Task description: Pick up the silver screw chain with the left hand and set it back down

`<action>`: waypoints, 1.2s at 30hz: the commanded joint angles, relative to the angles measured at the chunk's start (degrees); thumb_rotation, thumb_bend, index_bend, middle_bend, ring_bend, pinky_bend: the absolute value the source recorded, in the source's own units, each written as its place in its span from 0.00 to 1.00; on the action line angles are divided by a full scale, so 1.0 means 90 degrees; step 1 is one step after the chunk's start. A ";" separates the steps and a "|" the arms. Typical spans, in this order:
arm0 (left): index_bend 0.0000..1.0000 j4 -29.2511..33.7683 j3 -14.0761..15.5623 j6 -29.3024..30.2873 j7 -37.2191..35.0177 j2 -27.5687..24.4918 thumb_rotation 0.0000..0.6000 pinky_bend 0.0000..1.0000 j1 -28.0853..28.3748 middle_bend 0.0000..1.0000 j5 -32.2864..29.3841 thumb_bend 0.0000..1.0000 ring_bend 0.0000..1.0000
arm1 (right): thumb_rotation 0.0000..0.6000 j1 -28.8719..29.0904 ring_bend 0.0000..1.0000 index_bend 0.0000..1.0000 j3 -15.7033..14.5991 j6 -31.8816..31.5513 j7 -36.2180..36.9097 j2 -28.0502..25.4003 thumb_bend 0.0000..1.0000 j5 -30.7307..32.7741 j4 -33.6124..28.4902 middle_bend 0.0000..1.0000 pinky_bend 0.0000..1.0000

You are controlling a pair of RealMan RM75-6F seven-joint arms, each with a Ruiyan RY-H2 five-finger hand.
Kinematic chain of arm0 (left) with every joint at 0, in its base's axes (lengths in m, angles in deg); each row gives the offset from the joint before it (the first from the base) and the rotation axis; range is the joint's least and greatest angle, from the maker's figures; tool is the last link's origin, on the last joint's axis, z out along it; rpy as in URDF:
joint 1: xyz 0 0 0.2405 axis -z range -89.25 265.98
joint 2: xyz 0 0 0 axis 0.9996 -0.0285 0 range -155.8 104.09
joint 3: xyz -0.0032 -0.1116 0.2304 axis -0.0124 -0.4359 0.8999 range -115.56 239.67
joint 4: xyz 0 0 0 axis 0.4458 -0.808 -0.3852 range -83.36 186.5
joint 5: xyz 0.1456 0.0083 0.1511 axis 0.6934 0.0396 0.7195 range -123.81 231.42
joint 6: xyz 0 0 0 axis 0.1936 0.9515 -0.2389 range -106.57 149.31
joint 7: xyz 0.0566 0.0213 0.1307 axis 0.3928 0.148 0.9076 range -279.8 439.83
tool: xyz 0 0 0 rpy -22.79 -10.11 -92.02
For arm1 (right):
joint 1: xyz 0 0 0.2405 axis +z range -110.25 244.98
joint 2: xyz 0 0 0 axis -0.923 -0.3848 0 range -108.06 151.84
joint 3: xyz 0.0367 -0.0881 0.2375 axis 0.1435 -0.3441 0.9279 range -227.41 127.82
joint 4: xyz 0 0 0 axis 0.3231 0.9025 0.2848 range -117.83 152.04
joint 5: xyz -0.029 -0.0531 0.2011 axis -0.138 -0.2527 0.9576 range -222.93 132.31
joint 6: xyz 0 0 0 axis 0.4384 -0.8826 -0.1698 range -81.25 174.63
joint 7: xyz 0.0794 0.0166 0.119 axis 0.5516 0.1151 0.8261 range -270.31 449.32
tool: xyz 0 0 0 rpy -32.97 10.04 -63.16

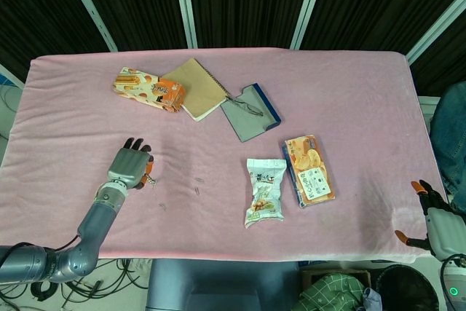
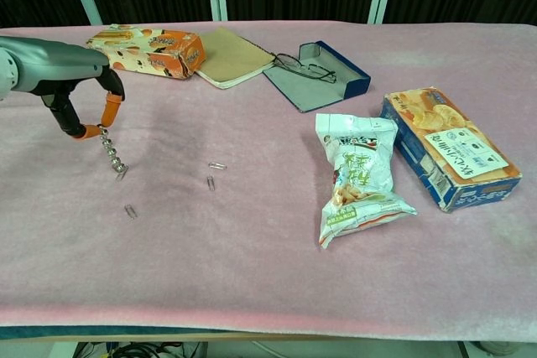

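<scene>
The silver screw chain (image 2: 112,153) is a short string of small metal links. It hangs from my left hand (image 2: 80,94), pinched at its top end between orange fingertips (image 2: 107,115); its lower end touches or nearly touches the pink cloth. In the head view the left hand (image 1: 131,166) sits over the table's left front part and the chain (image 1: 151,180) shows only as a small glint beside it. My right hand (image 1: 435,218) hangs off the table's right front corner, fingers spread, holding nothing.
Several paper clips (image 2: 210,182) lie near the chain. A snack box (image 2: 149,49), notebook (image 2: 228,56) and glasses case with spectacles (image 2: 317,75) sit at the back. A snack bag (image 2: 359,175) and orange box (image 2: 450,146) lie to the right.
</scene>
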 commanded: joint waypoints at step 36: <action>0.57 0.1579 0.0548 0.0197 0.0095 -0.0475 1.00 0.00 0.0061 0.19 0.0431 0.49 0.00 | 1.00 0.0006 0.06 0.00 -0.0001 0.0018 -0.0007 0.0011 0.09 0.0023 -0.0027 0.00 0.18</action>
